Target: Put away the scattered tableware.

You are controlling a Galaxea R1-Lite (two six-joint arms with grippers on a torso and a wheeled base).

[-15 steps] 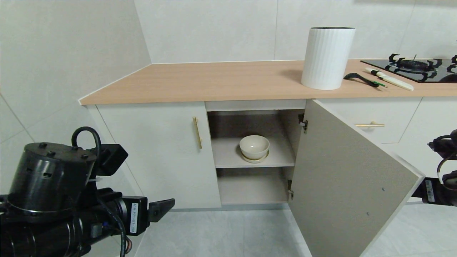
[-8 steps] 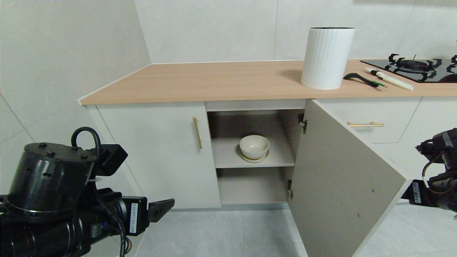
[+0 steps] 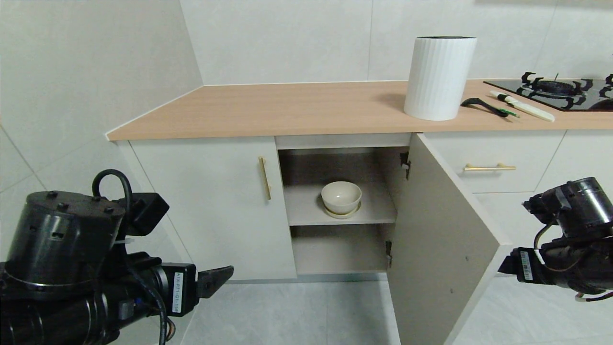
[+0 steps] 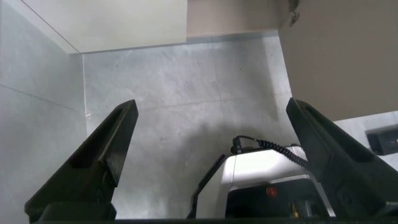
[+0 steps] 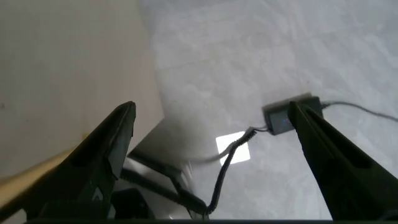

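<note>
Left wrist view, left pincer [image 4: 211, 109] spread wide, holding nothing, right pincer [image 5: 211, 109] equally spread, empty, beside open cabinet door [image 3: 445, 249].

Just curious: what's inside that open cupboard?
A cream bowl sits on a small plate on the upper shelf. The open door leaves the lower shelf's right end in view.

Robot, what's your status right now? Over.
Left gripper and right gripper open, empty. Bowl on saucer, upper shelf. Cabinet door half open, beside right gripper.
</note>
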